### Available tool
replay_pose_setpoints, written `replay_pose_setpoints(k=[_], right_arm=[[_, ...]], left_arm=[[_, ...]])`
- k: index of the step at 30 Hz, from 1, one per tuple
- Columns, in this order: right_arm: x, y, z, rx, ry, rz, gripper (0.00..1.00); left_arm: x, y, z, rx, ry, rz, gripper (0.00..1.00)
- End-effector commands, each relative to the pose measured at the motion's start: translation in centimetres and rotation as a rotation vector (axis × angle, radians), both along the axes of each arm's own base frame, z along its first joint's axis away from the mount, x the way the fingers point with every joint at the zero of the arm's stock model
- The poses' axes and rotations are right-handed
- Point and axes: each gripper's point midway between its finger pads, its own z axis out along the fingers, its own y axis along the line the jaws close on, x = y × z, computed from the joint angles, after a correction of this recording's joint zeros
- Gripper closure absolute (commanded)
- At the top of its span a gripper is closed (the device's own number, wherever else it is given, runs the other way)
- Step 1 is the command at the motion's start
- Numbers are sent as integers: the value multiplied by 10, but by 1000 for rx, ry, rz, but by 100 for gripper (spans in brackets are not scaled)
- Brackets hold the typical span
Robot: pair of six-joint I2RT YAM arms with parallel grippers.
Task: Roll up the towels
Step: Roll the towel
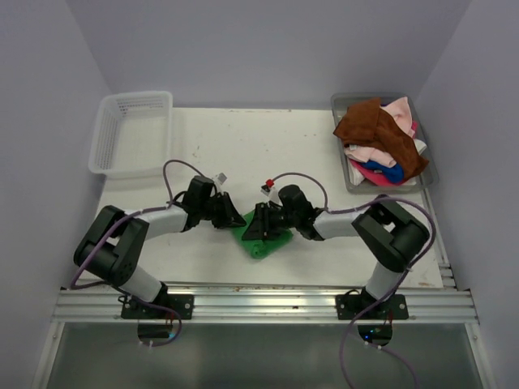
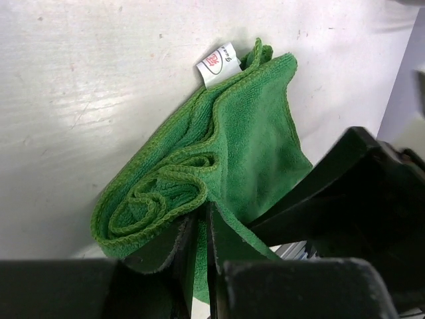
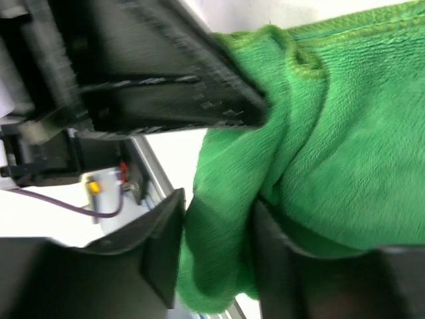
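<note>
A bright green towel point(image 1: 264, 241) lies partly rolled between the two arms near the table's front. In the left wrist view its coiled end point(image 2: 156, 199) faces the camera and a white label point(image 2: 218, 64) sticks out at the far edge. My left gripper point(image 2: 199, 222) is shut on a thin layer of this towel point(image 2: 252, 146) beside the coil. My right gripper point(image 3: 216, 226) stands open, its fingers apart with a thick fold of the green towel point(image 3: 345, 146) between them. Both grippers point(image 1: 235, 217) point(image 1: 261, 227) meet at the towel.
A grey tray point(image 1: 344, 104) at the back right holds a pile of towels: rust brown point(image 1: 373, 130), pale pink point(image 1: 399, 109), blue point(image 1: 381, 172). A white mesh basket point(image 1: 132, 134) stands at the back left. The metal rail point(image 1: 259, 304) runs along the near edge.
</note>
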Motion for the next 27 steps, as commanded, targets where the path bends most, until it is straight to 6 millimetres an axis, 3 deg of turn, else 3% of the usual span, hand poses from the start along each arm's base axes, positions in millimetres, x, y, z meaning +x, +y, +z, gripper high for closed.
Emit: replay_pose_setpoints(k=[1, 7, 8, 9, 10, 11, 15, 22, 27], right_arm=[[7, -27, 4, -204, -158, -24, 48], [6, -54, 36, -492, -424, -38, 46], [-2, -50, 41, -524, -475, -19, 52], [4, -55, 51, -580, -538, -54, 56], [3, -53, 57, -601, -589, -47, 67], [-7, -46, 61, -607, -628, -16, 73], [-7, -28, 76, -622, -718, 0, 78], [-14, -4, 58, -657, -736, 106, 81], [-7, -14, 38, -741, -739, 94, 84]], left_arm=[[-9, 9, -29, 103, 46, -20, 86], [-9, 9, -34, 123, 60, -43, 86], [-16, 11, -36, 136, 85, -53, 86], [-16, 11, -36, 138, 87, -55, 86], [-17, 11, -36, 141, 90, -59, 86], [-17, 12, -36, 142, 88, -60, 86], [-18, 11, -35, 139, 90, -63, 86], [-20, 10, -35, 134, 90, -70, 86], [-19, 8, -31, 127, 81, -75, 86]])
